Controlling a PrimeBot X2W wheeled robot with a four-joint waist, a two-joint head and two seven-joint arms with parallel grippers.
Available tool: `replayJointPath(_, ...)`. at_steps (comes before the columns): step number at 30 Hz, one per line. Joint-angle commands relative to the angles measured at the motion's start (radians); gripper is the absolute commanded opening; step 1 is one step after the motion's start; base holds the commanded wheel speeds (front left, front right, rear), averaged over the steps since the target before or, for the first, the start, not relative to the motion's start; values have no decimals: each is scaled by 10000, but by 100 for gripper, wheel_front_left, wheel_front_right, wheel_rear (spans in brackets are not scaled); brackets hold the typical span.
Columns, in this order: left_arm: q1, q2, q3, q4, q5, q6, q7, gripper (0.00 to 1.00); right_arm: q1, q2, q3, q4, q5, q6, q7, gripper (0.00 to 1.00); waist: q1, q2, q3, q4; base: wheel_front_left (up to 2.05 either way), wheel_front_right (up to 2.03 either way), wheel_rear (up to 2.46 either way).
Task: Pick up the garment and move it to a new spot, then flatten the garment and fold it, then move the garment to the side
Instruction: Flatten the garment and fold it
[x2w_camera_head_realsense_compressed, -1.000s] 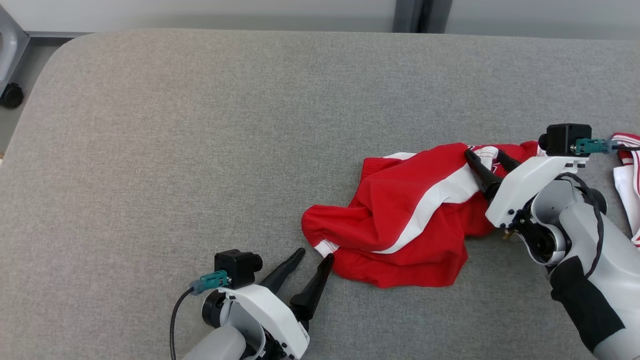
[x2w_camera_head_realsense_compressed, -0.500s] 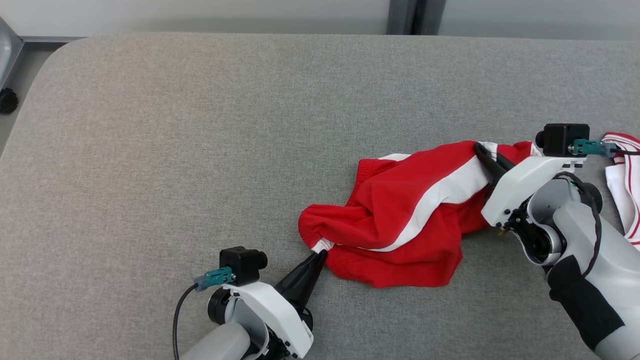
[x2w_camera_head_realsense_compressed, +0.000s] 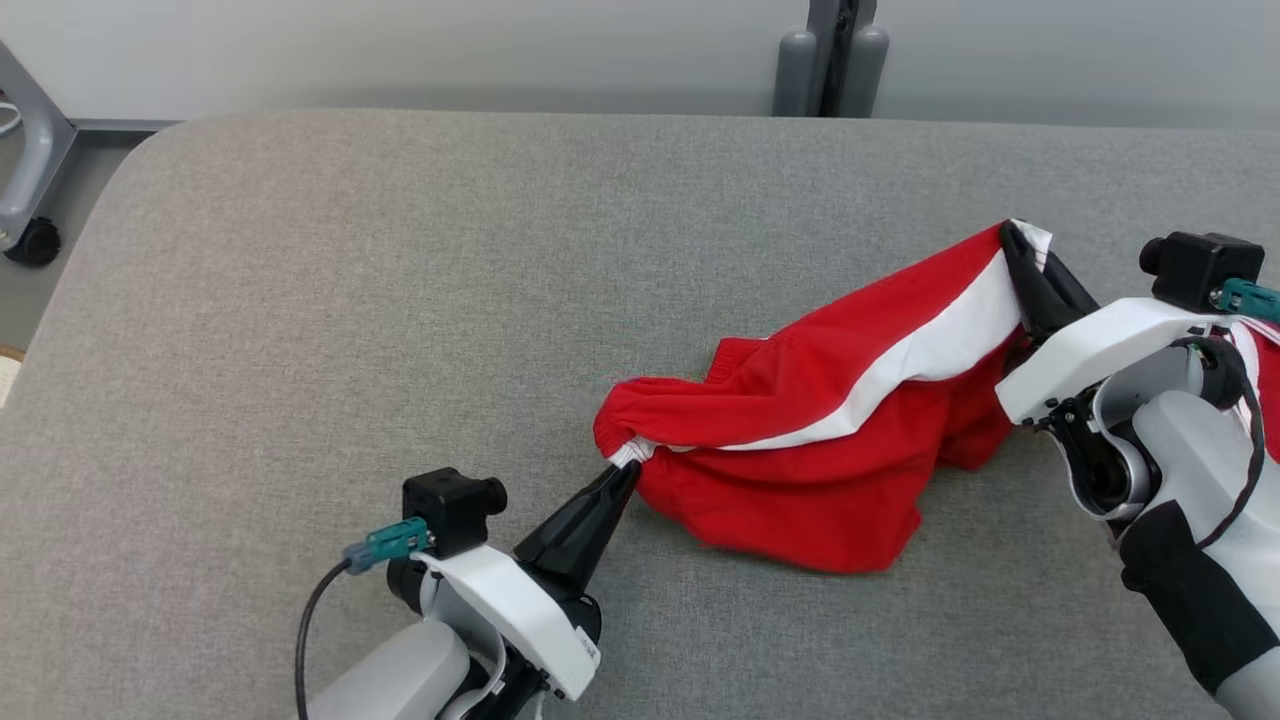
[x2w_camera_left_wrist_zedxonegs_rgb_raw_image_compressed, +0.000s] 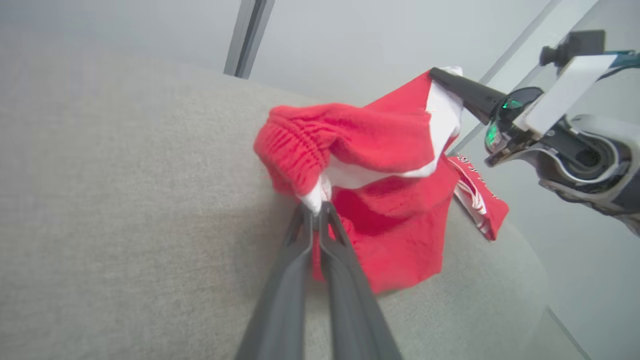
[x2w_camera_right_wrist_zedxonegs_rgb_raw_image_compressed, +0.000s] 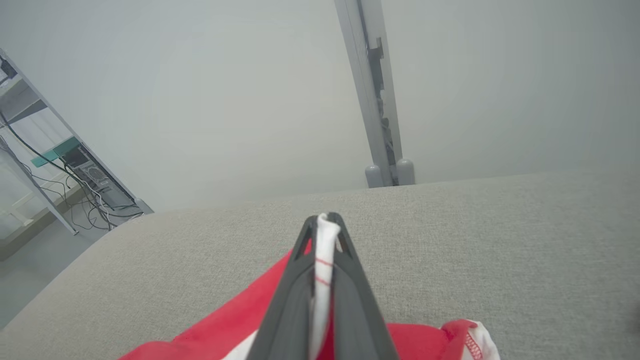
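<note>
The garment (x2w_camera_head_realsense_compressed: 820, 420) is a pair of red shorts with a white side stripe, stretched between my two grippers over the grey padded table (x2w_camera_head_realsense_compressed: 400, 300). My left gripper (x2w_camera_head_realsense_compressed: 625, 470) is shut on the white end of its elastic waistband at the lower left; the pinch shows in the left wrist view (x2w_camera_left_wrist_zedxonegs_rgb_raw_image_compressed: 316, 207). At the upper right, my right gripper (x2w_camera_head_realsense_compressed: 1015, 238) is shut on the white hem of a leg and holds it raised, the white cloth squeezed between its fingers (x2w_camera_right_wrist_zedxonegs_rgb_raw_image_compressed: 324, 222). The garment's (x2w_camera_left_wrist_zedxonegs_rgb_raw_image_compressed: 380, 165) lower folds sag onto the table.
A second red-and-white cloth (x2w_camera_head_realsense_compressed: 1262, 345) lies at the table's right edge behind my right arm. A grey post (x2w_camera_head_realsense_compressed: 835, 55) stands behind the table's far edge. A wheeled frame (x2w_camera_head_realsense_compressed: 25, 170) is off the far left corner. Bare table spreads to the left.
Both grippers have shut on the garment, the left on the waistband, the right on the leg hem. The right one then lifted its end up and right, stretching the cloth. The head camera shifted.
</note>
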Motion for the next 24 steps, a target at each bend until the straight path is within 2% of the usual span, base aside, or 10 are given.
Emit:
replayJointPath(1, -114, 357, 6, -449, 122, -21, -64, 0, 66, -83, -67, -217, -30, 1, -207, 0, 0, 0, -202, -45, 0, 0, 0)
replayJointPath(11, -225, 1927, 445, -2757, -207, -21, 170, 0, 753, -481, -1257, -1698, -522, 1, -406, 0, 0, 0, -1102, -329, 0, 0, 0)
replayJointPath(19, -734, 3505, 692, -5072, -1398, -21, 1120, 0, 1542, -711, -2406, -3223, -901, -1, -410, 0, 0, 0, -1677, -705, 0, 0, 0)
replayJointPath(20, -894, 3776, 874, -5489, -1678, -21, 1325, 0, 1725, -760, -2658, -3700, -905, -1, -409, 0, 0, 0, -1772, -778, 0, 0, 0)
replayJointPath(24, -1168, 4070, 1110, -6013, -2086, -21, 1641, 0, 1948, -785, -2987, -4489, -927, 1, -190, 0, 0, 0, -1832, -856, 0, 0, 0)
